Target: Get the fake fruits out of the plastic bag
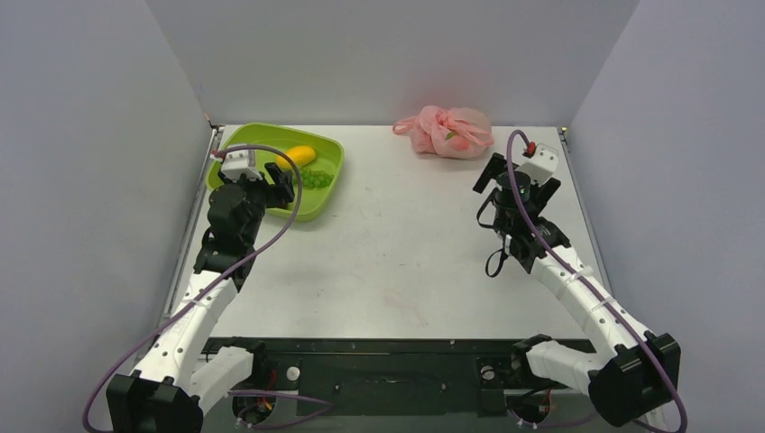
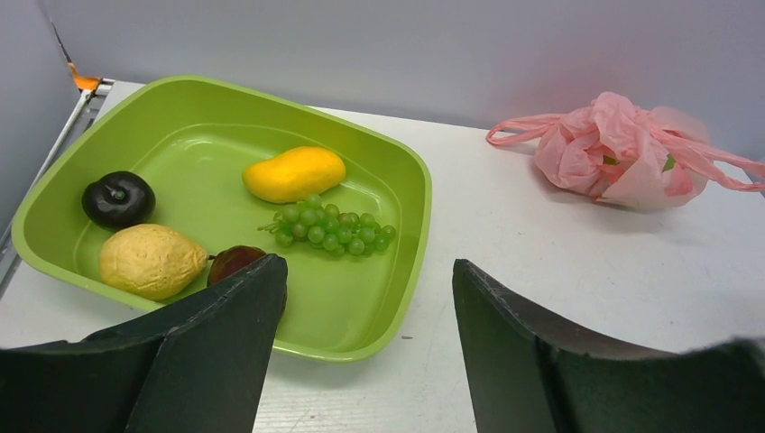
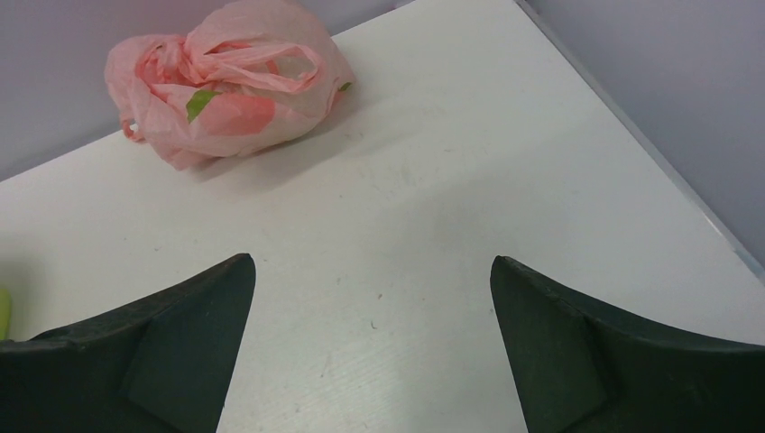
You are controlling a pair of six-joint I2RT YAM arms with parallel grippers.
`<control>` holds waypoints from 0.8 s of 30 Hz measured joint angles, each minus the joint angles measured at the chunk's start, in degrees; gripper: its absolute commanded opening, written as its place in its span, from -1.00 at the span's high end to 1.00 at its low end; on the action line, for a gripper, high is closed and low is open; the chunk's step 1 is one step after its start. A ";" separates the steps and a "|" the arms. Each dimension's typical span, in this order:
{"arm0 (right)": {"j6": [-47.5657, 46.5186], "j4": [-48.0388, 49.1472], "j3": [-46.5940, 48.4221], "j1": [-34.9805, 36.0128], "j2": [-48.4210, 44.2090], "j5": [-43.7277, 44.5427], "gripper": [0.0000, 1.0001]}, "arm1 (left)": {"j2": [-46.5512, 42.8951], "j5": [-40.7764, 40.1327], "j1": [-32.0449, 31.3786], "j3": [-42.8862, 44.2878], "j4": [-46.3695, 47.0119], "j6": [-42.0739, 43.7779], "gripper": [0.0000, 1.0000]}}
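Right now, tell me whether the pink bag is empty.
Not empty: the plastic bag bulges, red and green shapes showing through it.

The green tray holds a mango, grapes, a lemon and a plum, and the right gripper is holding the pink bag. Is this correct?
Not quite. The right gripper is open and holds nothing; the pink bag lies on the table ahead of it, apart, as the right wrist view shows. The rest is right.

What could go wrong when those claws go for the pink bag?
The bag is thin and bunched, so the open right claw might pinch only plastic and drag the whole bundle. The red fruit inside looks round; it could slip free and roll off the table.
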 measured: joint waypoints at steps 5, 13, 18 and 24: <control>3.41 -0.07 4.92 -3.56 6.62 -5.88 -1.00 | -0.37 0.11 0.00 -0.76 1.05 0.02 -0.31; 7.72 4.46 14.12 -10.16 22.77 -19.93 -0.93 | -0.37 0.70 0.00 -0.79 1.66 0.04 -0.31; 7.87 5.66 23.32 -12.13 34.71 -27.06 -0.89 | -0.22 1.68 0.00 -0.79 2.23 0.07 -0.31; 9.64 8.09 27.91 -15.43 41.92 -33.83 -0.85 | 0.24 2.45 0.02 -0.79 2.23 0.04 -0.31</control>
